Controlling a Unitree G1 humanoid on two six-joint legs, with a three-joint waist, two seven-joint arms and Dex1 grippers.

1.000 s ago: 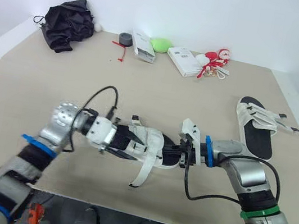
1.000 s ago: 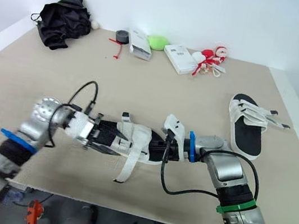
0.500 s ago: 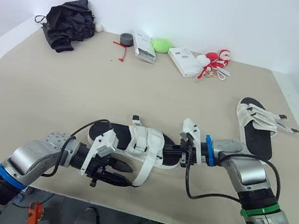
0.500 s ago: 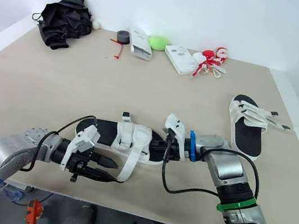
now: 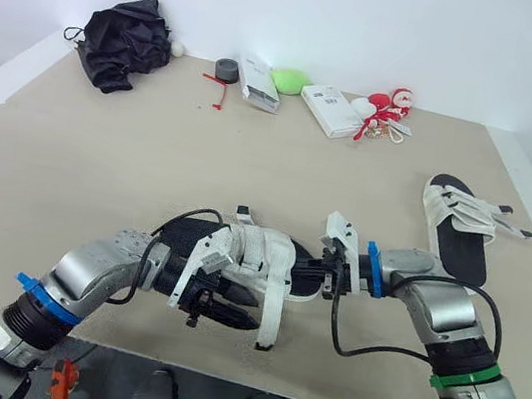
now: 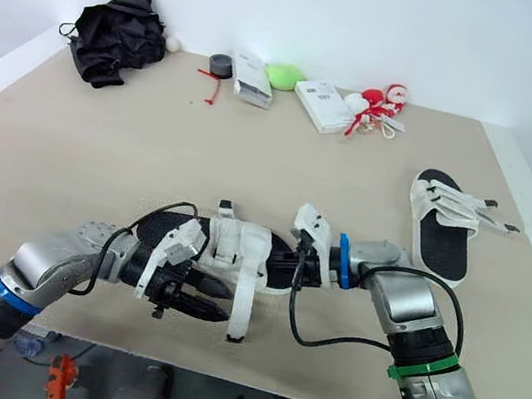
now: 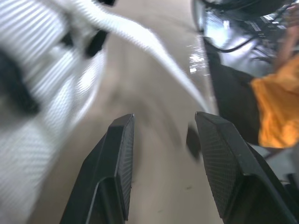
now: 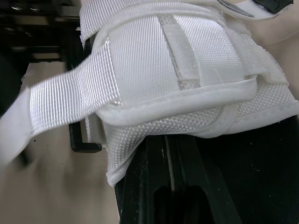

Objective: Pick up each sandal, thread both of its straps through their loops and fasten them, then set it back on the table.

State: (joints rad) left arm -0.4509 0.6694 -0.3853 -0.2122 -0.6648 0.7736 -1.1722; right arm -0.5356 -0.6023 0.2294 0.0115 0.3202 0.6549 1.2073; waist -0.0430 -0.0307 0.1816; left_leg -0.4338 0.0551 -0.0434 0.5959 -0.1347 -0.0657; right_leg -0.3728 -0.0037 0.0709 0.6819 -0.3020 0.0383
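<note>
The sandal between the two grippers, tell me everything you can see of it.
The sandal has a black sole and white woven straps. It lies near the table's front edge, one end gripped by the right gripper. One strap hangs loose down the near side, unfastened. The open left gripper sits beside it, not holding it.

Left gripper moved down beside sandal; loose strap swung right

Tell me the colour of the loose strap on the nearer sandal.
White woven strap on the sandal; right wrist view shows it best.
</note>
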